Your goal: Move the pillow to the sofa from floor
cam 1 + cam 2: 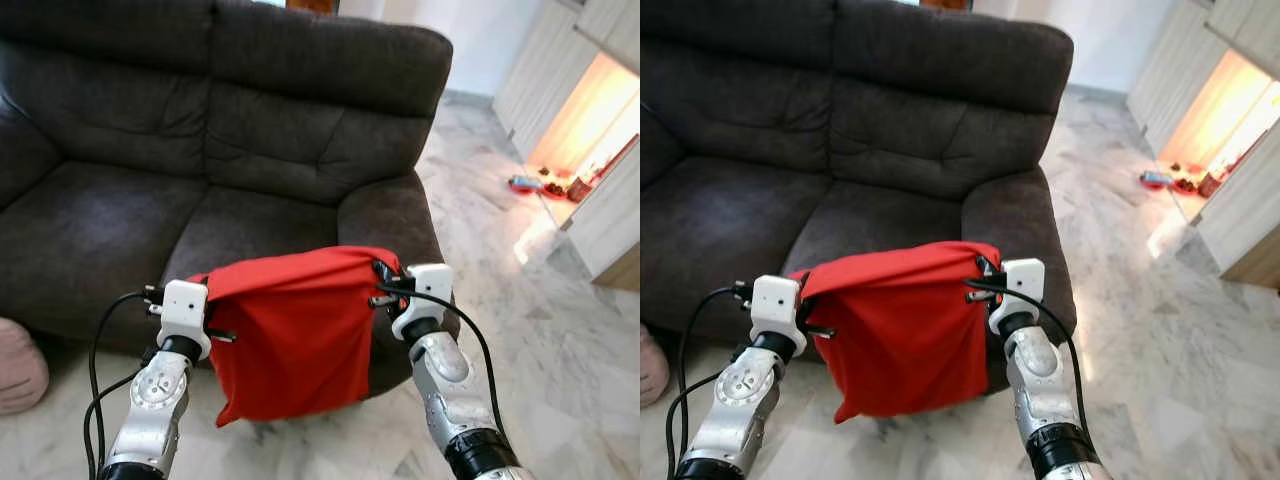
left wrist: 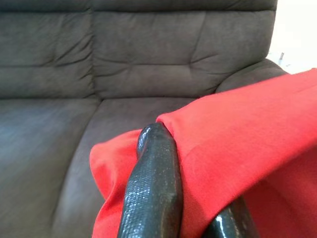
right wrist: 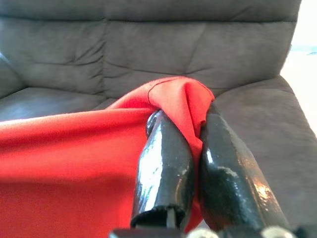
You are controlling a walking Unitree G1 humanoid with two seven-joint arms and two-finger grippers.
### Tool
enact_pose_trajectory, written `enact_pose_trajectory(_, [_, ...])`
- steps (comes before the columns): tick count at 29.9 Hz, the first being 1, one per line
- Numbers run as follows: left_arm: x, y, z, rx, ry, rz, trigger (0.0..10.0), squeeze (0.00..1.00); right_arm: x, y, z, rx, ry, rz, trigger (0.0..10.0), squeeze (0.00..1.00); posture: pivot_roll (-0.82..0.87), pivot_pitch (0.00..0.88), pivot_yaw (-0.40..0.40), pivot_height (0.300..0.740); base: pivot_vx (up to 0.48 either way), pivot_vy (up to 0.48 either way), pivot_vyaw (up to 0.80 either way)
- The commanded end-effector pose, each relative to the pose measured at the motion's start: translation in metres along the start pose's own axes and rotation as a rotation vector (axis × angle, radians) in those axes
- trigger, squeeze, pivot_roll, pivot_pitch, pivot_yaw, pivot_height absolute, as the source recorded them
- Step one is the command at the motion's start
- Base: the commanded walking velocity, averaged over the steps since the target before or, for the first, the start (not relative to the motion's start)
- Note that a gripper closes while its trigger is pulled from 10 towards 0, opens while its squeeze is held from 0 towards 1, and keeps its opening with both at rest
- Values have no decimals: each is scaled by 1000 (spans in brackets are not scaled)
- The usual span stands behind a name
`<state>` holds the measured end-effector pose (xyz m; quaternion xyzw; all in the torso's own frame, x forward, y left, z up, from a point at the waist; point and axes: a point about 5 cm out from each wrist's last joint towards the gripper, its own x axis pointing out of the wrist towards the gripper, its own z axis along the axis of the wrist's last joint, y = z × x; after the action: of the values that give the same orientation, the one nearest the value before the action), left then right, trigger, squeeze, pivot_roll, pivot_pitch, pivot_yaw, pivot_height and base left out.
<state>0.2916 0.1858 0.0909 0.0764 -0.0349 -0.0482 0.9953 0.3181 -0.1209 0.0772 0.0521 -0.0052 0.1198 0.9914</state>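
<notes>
Home lounge: sofa (image 1: pixel 200 170), marble floor (image 1: pixel 540 340)

Matt red cloth, plush sofa (image 1: pixel 250 130)

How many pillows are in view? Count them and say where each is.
None certain: the red thing is a cloth, held up before the dark sofa by the left gripper and right gripper. A pink object at the sofa's left is unidentifiable.

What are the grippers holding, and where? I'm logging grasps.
The red cloth: left gripper pinches its upper left corner, right gripper its upper right corner.
</notes>
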Motion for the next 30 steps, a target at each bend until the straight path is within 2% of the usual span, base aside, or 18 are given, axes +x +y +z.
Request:
enact_pose_trajectory(1, [10,-5,24,-1,-116,-16,10000,0,-3,-18,8,-19,-37,-59,10000,0,135,0,-133,740,450,0,0])
enact_pose_trajectory(8, [10,-11,26,-4,-108,-65,10000,0,-3,-18,8,-21,-36,-60,10000,0,138,0,-133,740,112,0,0])
enact_pose_trajectory(19, [10,-10,46,9,-166,-76,10000,0,-1,-17,15,-25,-67,-64,10000,0,142,0,-131,740,0,0,0])
enact_pose_trajectory(22, [12,-11,55,10,-195,-81,10000,0,0,-17,20,-27,-85,-64,10000,0,142,0,-131,740,0,0,0])
enact_pose_trajectory(27, [10,-13,57,27,-195,-89,10000,0,2,-18,25,-32,-104,-76,10000,0,142,0,-132,740,0,0,0])
enact_pose_trajectory(30, [8,-11,62,66,-219,-61,10000,0,1,-19,37,-32,-165,-97,10000,0,143,0,-132,740,0,0,0])
